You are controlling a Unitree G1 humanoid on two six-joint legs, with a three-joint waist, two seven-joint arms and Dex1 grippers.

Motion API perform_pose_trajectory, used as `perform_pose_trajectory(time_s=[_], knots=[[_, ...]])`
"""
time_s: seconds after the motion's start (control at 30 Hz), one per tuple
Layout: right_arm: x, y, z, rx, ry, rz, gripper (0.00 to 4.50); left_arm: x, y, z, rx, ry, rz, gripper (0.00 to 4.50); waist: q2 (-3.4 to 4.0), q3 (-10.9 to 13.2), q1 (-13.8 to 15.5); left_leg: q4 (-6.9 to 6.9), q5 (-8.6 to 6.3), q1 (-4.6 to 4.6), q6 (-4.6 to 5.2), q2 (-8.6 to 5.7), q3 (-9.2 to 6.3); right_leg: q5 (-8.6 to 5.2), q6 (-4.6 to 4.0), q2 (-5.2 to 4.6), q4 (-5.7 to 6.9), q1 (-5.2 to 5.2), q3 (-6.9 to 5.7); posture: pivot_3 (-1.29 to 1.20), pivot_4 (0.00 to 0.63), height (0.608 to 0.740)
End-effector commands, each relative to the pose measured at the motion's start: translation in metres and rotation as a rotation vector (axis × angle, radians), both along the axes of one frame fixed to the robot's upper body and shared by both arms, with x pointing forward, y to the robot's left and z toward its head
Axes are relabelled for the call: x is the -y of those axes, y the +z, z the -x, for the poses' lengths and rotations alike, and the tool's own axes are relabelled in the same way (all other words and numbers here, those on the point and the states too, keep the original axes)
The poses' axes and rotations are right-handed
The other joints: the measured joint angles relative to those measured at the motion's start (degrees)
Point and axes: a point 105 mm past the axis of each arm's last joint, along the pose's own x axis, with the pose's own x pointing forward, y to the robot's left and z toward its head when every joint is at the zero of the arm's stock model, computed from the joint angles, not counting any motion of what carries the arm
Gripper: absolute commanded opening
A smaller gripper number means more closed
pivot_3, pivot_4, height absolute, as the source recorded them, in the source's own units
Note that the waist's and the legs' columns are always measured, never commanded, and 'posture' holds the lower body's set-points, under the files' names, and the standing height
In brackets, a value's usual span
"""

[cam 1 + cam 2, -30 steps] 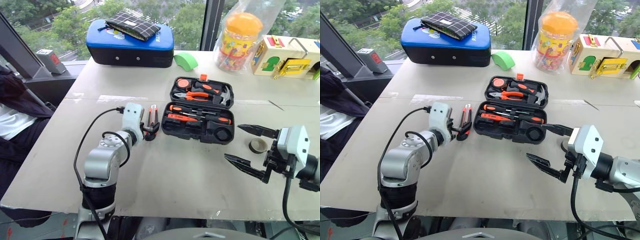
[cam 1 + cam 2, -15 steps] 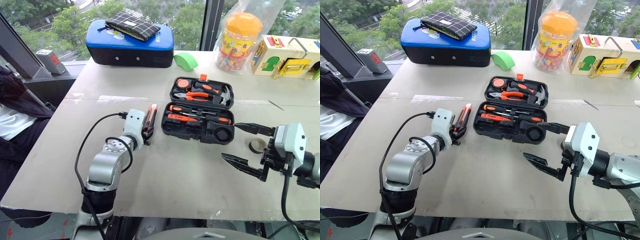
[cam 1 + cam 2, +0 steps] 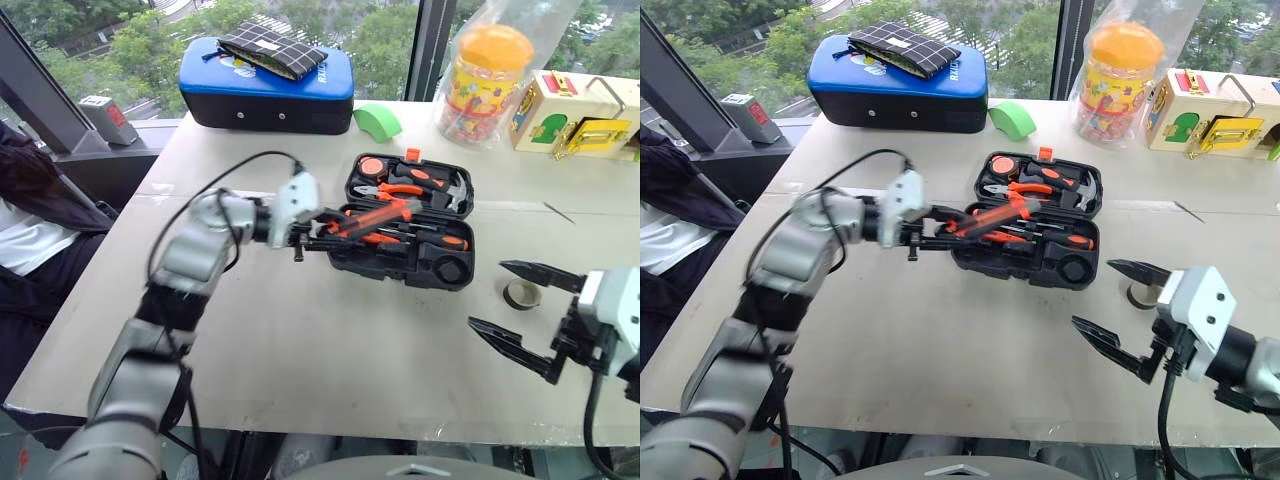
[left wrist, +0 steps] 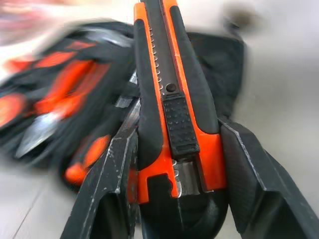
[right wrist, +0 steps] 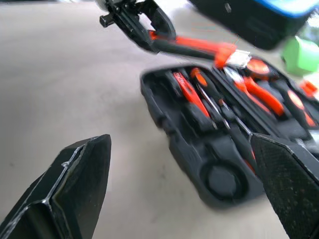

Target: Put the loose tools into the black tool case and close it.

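I have the utility knife [image 3: 372, 217] up in the air, just over the open black tool case [image 3: 440, 270]. My left fingers [image 4: 117, 184] are clamped on the back end of the knife, one on each side (I can see this best from the left wrist). I hold it by the end so the long front part can go down into the case first.

The case lies flat and open on the table [image 3: 330, 350], so its tool spots face up. Screwdrivers [image 3: 1040, 235] already sit in the near half, and there is a round empty hole [image 3: 448, 269] at the right end. I think that hole is for the tape roll [image 3: 521, 294], which lies on the table just beside the case.

My right fingers [image 3: 495, 336] are wide apart and hold nothing. They hang near the tape roll, ready to grab it. The lid must stay open until both things are in.
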Motion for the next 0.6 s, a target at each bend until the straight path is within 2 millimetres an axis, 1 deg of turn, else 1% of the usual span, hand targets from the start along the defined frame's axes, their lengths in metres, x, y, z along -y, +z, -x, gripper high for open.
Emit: perform_pose_trajectory(time_s=[0.03,0.17,0.27,0.43,0.47,0.53,0.6], knots=[[0.001,0.01,0.008,0.042,-0.022,0.007,4.5,0.004,-0.007,-0.01,0.07,-0.117,-0.11,1.66,-0.03,0.03,-0.5,-0.01,0.0,-0.01,0.0,0.01,-0.01,0.0,0.0,0.02,-0.01,0.0,0.0,0.0,0.15,0.74],[0.0,0.011,0.013,0.054,-0.051,0.005,4.5,0.008,-0.022,-0.017,0.108,-0.22,-0.233,1.66,-0.09,0.08,-0.76,-0.02,-0.04,0.0,0.07,0.08,0.0,-0.01,0.02,0.15,0.07,-0.04,-0.02,0.0,0.15,0.74],[-0.001,0.01,0.016,0.052,-0.059,0.007,4.5,0.011,-0.028,-0.017,0.111,-0.273,-0.277,1.66,-0.11,0.09,-0.76,0.01,-0.05,0.02,0.09,0.11,0.0,-0.01,0.03,0.17,0.14,-0.04,-0.02,0.0,0.15,0.74],[0.0,0.009,0.018,0.057,-0.069,0.005,4.5,0.011,-0.034,-0.022,0.13,-0.272,-0.319,1.66,-0.15,0.09,-0.62,0.07,-0.05,0.02,0.1,0.12,-0.01,-0.02,0.05,0.17,0.18,-0.02,-0.03,0.0,0.15,0.74],[0.0,0.009,0.018,0.057,-0.071,0.004,4.5,0.01,-0.035,-0.022,0.111,-0.271,-0.325,1.66,-0.16,0.09,-0.58,0.07,-0.05,0.04,0.1,0.12,-0.01,-0.02,0.06,0.17,0.2,-0.01,-0.03,0.0,0.15,0.74],[0.0,0.009,0.019,0.058,-0.074,0.005,4.5,0.01,-0.033,-0.022,0.119,-0.275,-0.312,2.7,-0.16,0.09,-0.56,0.07,-0.04,0.06,0.1,0.12,-0.02,-0.02,0.06,0.18,0.23,-0.01,-0.04,0.0,0.15,0.74],[0.0,0.009,0.019,0.059,-0.076,0.001,4.5,0.013,-0.022,-0.025,0.096,-0.249,-0.241,3.54,-0.16,0.08,-0.57,0.08,-0.04,0.07,0.1,0.12,-0.02,-0.02,0.06,0.2,0.25,-0.01,-0.04,0.0,0.15,0.74]])
